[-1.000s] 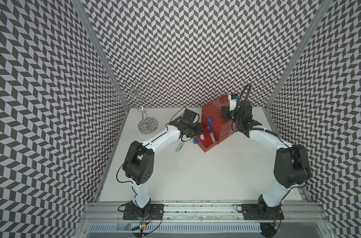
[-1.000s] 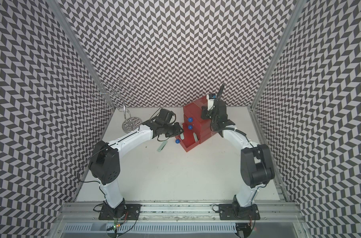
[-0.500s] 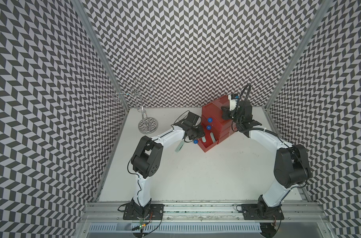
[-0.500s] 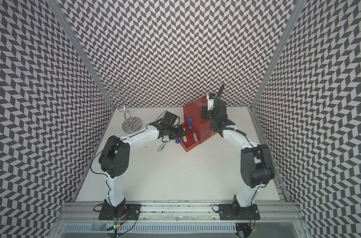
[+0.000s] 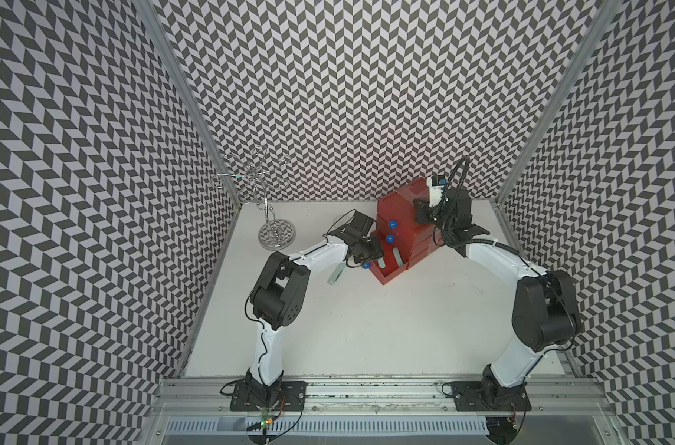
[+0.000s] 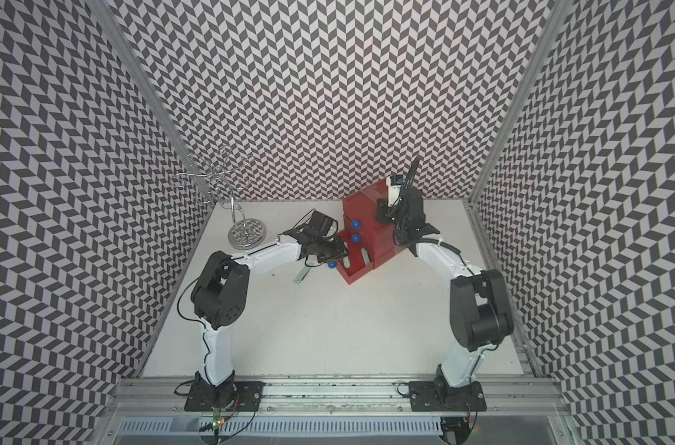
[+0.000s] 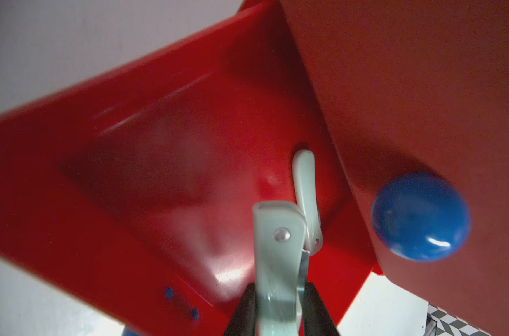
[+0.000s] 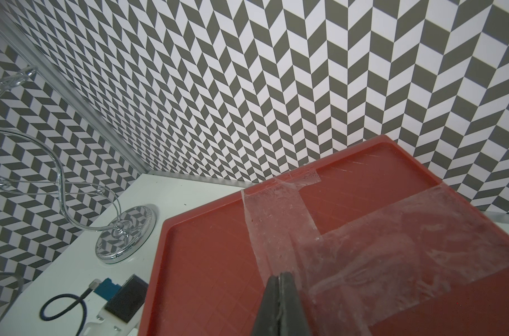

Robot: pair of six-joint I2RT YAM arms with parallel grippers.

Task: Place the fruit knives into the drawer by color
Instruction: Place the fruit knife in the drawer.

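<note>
The drawer (image 5: 405, 215) is a red box with blue ball knobs at the back of the table, and its lowest tray (image 5: 386, 275) is pulled out. My left gripper (image 7: 279, 288) is shut on a pale mint fruit knife (image 7: 276, 247) and holds it over that open tray (image 7: 160, 163). In a top view this gripper (image 5: 368, 250) sits at the tray's left edge. Another mint knife (image 7: 305, 186) lies inside the tray, against its far wall. A pale green knife (image 5: 335, 274) lies on the table under the left forearm. My right gripper (image 8: 280, 276) is shut and empty, its tip on the box's taped top (image 8: 363, 232).
A chrome wire stand (image 5: 276, 231) with a round base stands at the back left, also seen in the right wrist view (image 8: 125, 232). Patterned walls close in the table on three sides. The arm bases sit on the front rail.
The left arm's elbow has swung right and forward, bringing the held knife a little further over the open tray. The right arm has not moved.
</note>
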